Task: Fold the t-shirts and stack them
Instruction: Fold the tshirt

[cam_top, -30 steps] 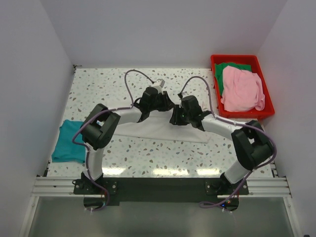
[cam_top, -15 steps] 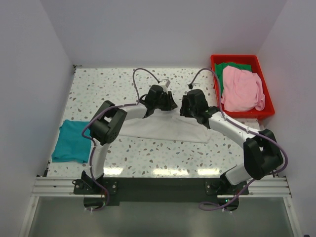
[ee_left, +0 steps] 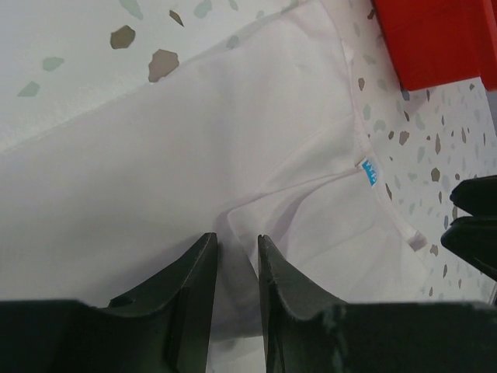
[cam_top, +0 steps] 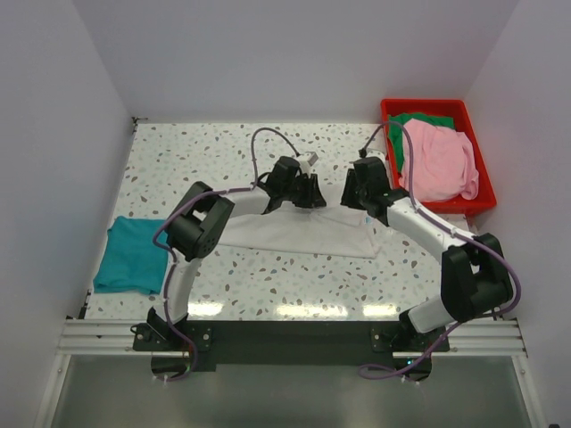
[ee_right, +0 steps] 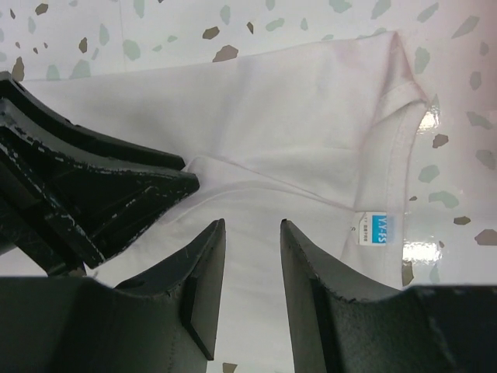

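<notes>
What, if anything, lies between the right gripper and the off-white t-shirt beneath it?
Nothing visible does. The right gripper hangs open over the off-white t-shirt, only bare cloth showing between its fingers. The left gripper sits beside it over the same shirt, not underneath.

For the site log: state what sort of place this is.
Probably a robotics lab test cell, not a home: plain white walls box in a speckled tabletop, two arms are bolted to a metal rail, and t-shirts wait in a red bin.
</notes>
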